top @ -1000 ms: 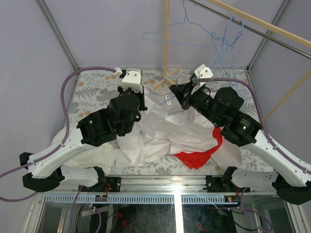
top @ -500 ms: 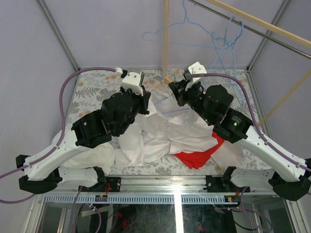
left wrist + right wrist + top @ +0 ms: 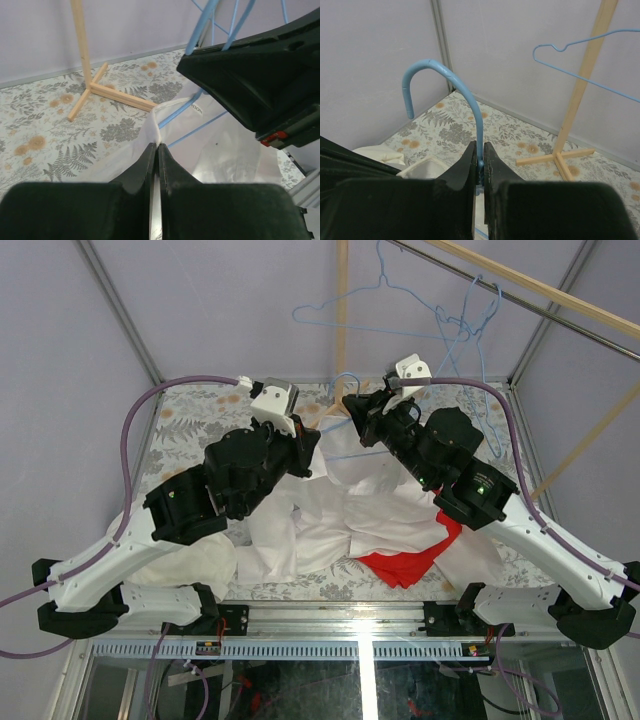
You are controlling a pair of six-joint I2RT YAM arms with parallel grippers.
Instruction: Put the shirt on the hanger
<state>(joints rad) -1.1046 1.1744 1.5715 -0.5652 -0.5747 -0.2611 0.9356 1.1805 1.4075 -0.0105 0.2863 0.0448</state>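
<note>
The back-left corner of the floral-patterned bench lies bare and open. At the back, the pale wooden stand and light blue wire hangers under the wooden rail crowd the right. Heaped white fabric and a red cloth cover the near middle.

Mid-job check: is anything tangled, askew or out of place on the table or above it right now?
Yes. The spare blue hangers overhead hang crossed and tilted, apparently tangled together. On the table, a red cloth lies half buried under the crumpled white pile near the front edge.
</note>
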